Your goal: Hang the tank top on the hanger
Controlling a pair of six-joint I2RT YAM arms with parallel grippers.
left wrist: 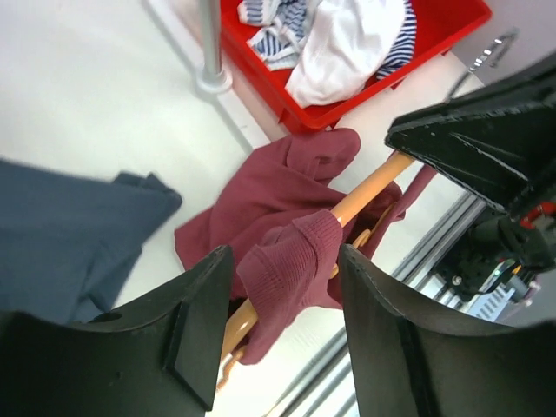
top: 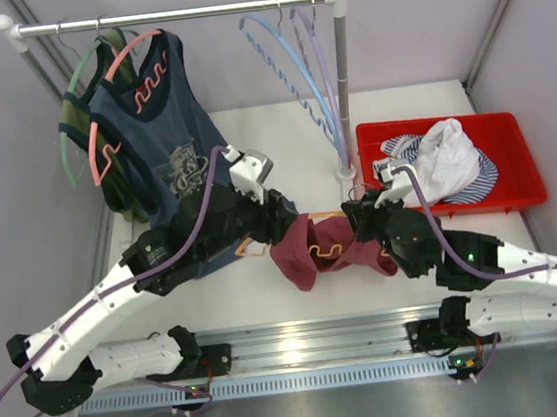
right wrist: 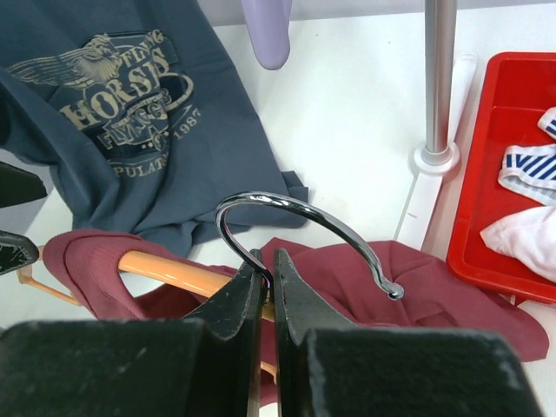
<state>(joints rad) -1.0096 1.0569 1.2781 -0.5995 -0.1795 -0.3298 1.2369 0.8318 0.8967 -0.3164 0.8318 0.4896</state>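
Right end effector (right wrist: 265, 271), pressed together, pinches the thin orange plastic hanger (right wrist: 174, 271) at its hook's neck; left end effector (left wrist: 287, 295), opening, has the plain maroon fabric tank top (left wrist: 278, 182) (strap wrapped over the hanger's shoulder) between its fingers.

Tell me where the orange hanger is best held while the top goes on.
Grip the hanger at the bare neck under its metal hook, jaws coming from the robot's side. The tank top bunches over the shoulders, while the neck is exposed.
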